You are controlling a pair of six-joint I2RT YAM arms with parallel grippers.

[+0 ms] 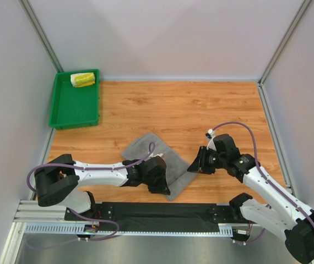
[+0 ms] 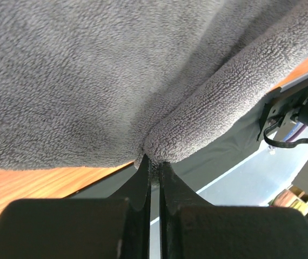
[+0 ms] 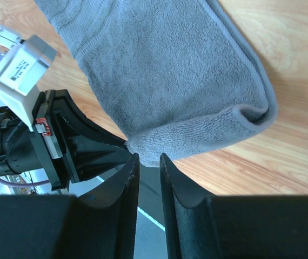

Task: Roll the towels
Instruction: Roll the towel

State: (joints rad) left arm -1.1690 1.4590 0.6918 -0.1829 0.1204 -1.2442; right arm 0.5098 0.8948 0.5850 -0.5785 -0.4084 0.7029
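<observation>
The grey towel (image 1: 149, 147) lies folded on the wooden table, its near corner reaching toward the table's front edge. My left gripper (image 1: 165, 187) is shut on that towel's near edge; in the left wrist view the terry cloth (image 2: 116, 81) bunches right at the closed tips (image 2: 155, 161). My right gripper (image 1: 190, 168) is at the towel's right corner. In the right wrist view its jaws (image 3: 147, 157) stand narrowly apart, with the folded edge of the towel (image 3: 159, 70) just at the tips. The small white-yellow towel (image 1: 82, 80) lies rolled in the green tray (image 1: 71, 110).
The green tray sits at the back left against the wall. White walls close in the table on three sides. A black mat (image 1: 162, 212) and a metal rail (image 1: 52, 226) run along the near edge by the arm bases.
</observation>
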